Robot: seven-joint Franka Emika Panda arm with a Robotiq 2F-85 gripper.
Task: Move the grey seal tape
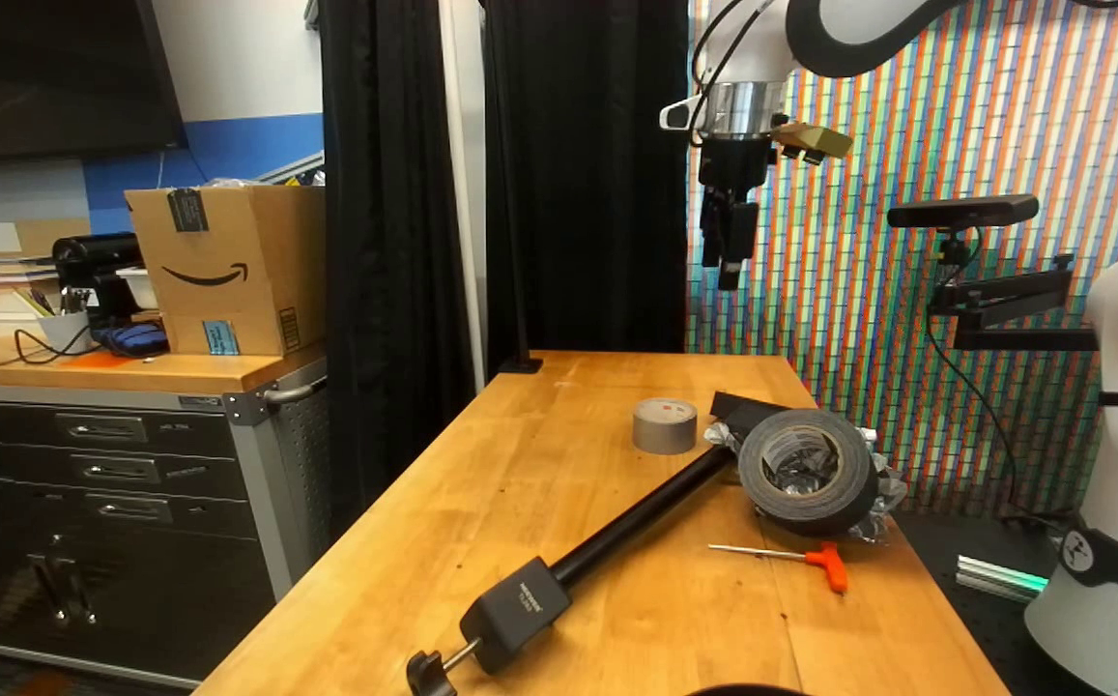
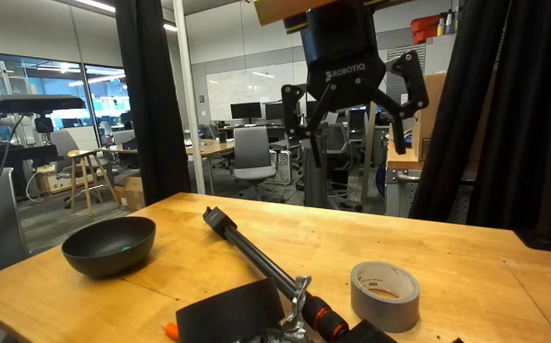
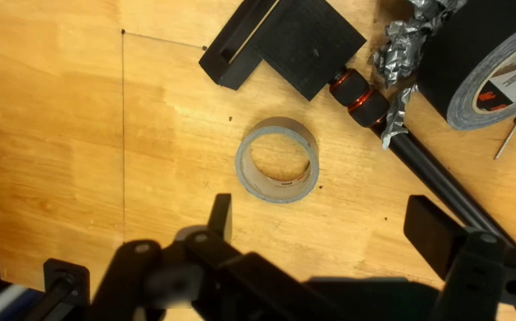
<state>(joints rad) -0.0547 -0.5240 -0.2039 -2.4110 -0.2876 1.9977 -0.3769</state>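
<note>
The grey seal tape is a short matte grey ring standing flat on the wooden table, with its hole facing up. It also shows in an exterior view and in the wrist view, where table wood shows through its hole. My gripper is open, points down and hangs high above the table with nothing between its fingers. In the wrist view the gripper has its fingers wide apart, and the tape lies ahead of them, nearer the left finger. The gripper also shows in an exterior view.
A large black tape roll leans on crumpled foil beside the tape. A long black bar with a clamp crosses the table. An orange-handled hex key lies near the roll. A dark bowl stands on the table. A black pole base is at the edge.
</note>
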